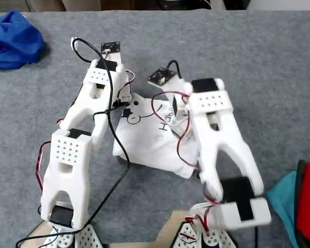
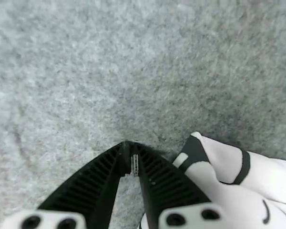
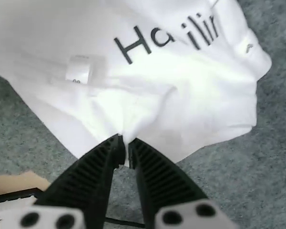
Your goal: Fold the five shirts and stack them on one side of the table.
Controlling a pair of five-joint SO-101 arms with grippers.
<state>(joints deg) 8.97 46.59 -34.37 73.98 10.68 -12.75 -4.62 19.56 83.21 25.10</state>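
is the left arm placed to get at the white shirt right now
Likely yes: the left pincer sits shut low over the grey table, right beside the edge of the white shirt. Nothing lies between them, though it would have to open first.

White shirt (image 1: 150, 139) partly under arms

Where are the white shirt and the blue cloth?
white shirt (image 1: 147, 145), high view, on the plain middle of the cloth.
blue cloth (image 1: 13, 39), high view, on the middle of the crumpled heap.
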